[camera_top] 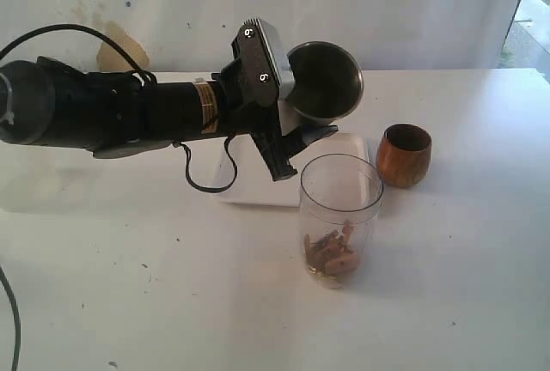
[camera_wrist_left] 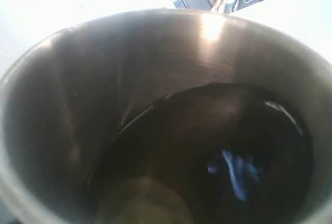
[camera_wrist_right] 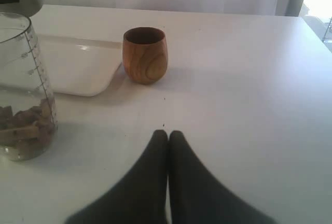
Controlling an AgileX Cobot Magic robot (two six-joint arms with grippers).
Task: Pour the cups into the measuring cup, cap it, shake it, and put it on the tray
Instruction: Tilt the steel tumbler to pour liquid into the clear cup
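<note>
Left hand (camera_top: 294,112): holds tapered stainless-steel tumbler (camera_top: 325,81) tipped above clear graduated plastic measuring cup (camera_top: 340,212).
Right hand (camera_wrist_right: 168,137): closed, empty; upright rounded brown wooden cup (camera_wrist_right: 145,54) lies ahead.

White table (camera_top: 129,302), small dark specks; white curtain (camera_top: 387,10) behind; daylight gap (camera_top: 534,10) far right.

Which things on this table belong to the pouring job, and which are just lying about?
Belong to the job: tumbler, measuring cup, wooden cup, tray.

Just lying about: cable, beige thing at the back, too unclear to name.
</note>
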